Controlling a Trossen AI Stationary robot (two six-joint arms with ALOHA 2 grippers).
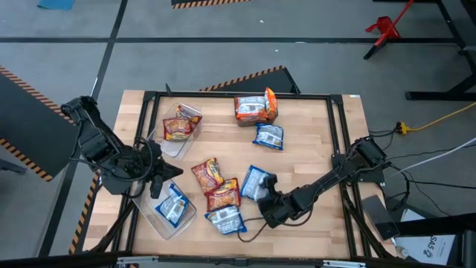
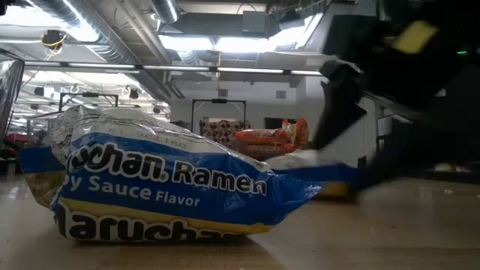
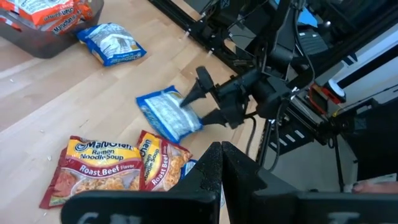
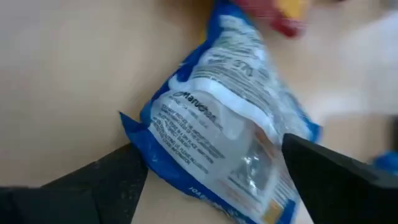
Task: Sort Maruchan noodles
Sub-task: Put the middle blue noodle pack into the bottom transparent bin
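Item: blue ramen packet (image 1: 255, 181), on worktop (image 1: 312, 141) beside roast-beef packets (image 1: 216, 186). Light, crinkly, slippery; contents brittle, so grip across flat body. Right gripper (image 1: 269, 195) fingers wide, straddling it, unclamped. Left gripper (image 1: 165, 176) fingers closed, empty, over clear bin (image 1: 160, 216).

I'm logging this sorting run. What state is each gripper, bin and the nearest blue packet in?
Right gripper: open, fingers either side of a blue packet.
Left gripper: shut, empty.
Near bin: holds one blue packet.
Far bin: holds red-orange packets.
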